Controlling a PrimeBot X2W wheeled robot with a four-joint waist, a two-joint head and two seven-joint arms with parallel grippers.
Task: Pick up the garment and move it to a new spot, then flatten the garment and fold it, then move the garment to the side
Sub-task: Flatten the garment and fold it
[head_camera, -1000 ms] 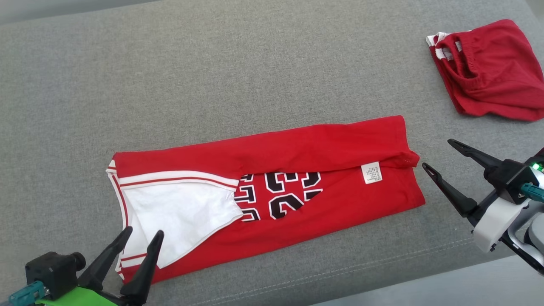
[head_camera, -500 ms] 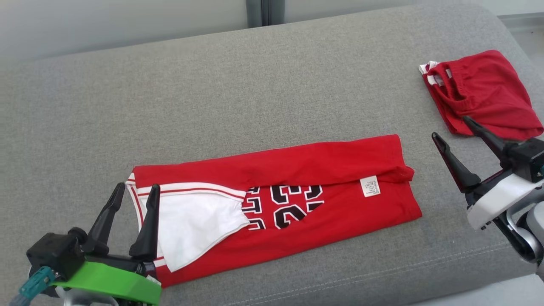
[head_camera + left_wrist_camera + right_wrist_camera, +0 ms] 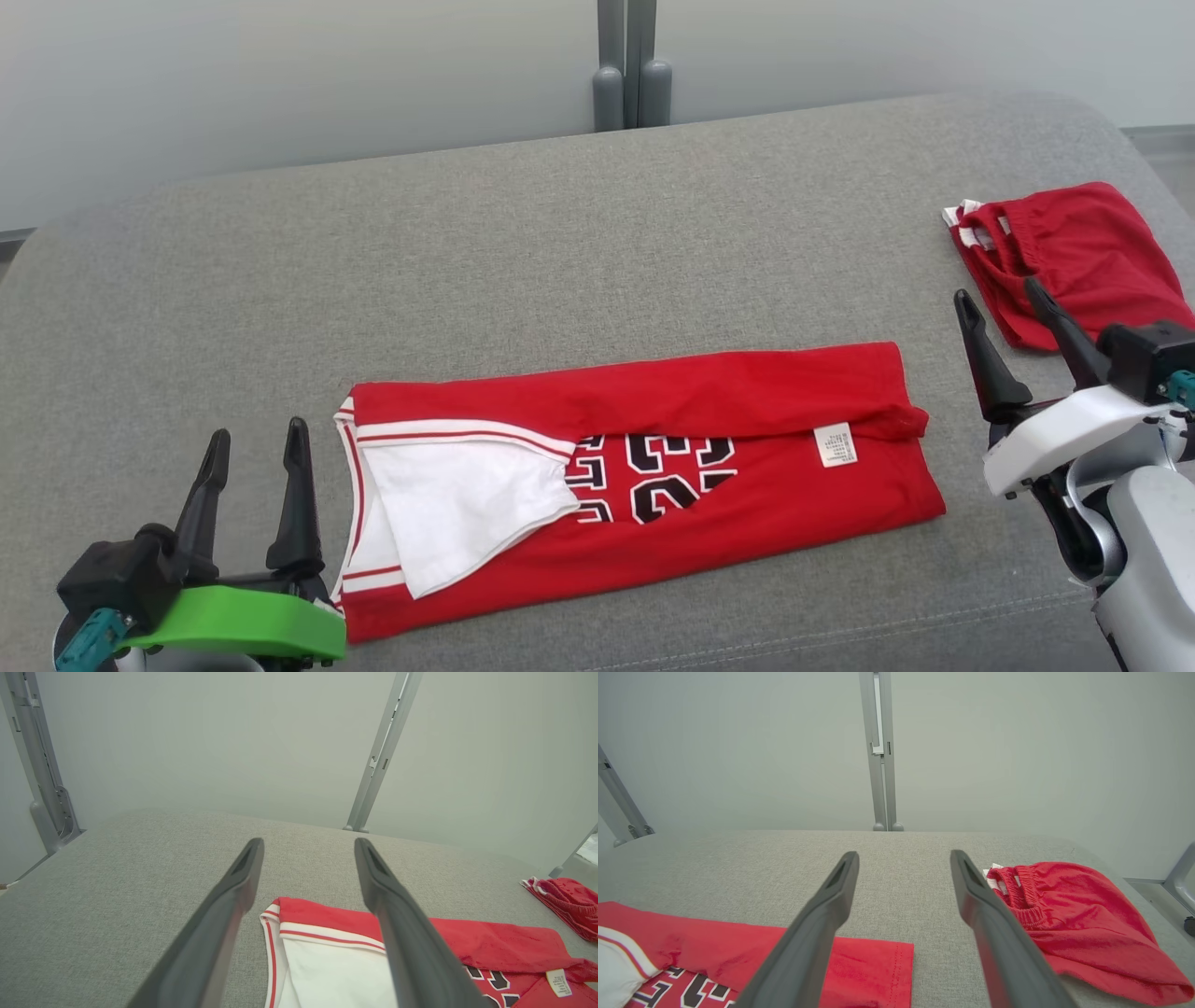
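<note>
The garment (image 3: pixel 709 392) is a red jersey with white trim and black numbers. It lies flat on the grey padded surface (image 3: pixel 560 233), folded lengthwise into a long band, with a white lining panel turned out at its left end. My left gripper (image 3: pixel 259 431) stands open just left of that end, fingers pointing away from me and holding nothing. The left wrist view shows its fingers (image 3: pixel 309 842) apart above the garment's white-trimmed corner (image 3: pixel 327 933). My right gripper (image 3: pixel 997 290) is open and empty to the right of the garment's right end (image 3: pixel 873 966).
A second red piece of clothing (image 3: pixel 1083 252) lies crumpled at the surface's far right, just behind my right gripper's fingers (image 3: pixel 1073 910). Grey metal posts (image 3: pixel 630 84) rise behind the surface against a pale wall. The surface's rounded front edge runs close to both grippers.
The camera has tilted up, bringing the back wall into view. My left gripper has come off the garment's white panel to its left. My right gripper has drawn back, fingers more upright.
</note>
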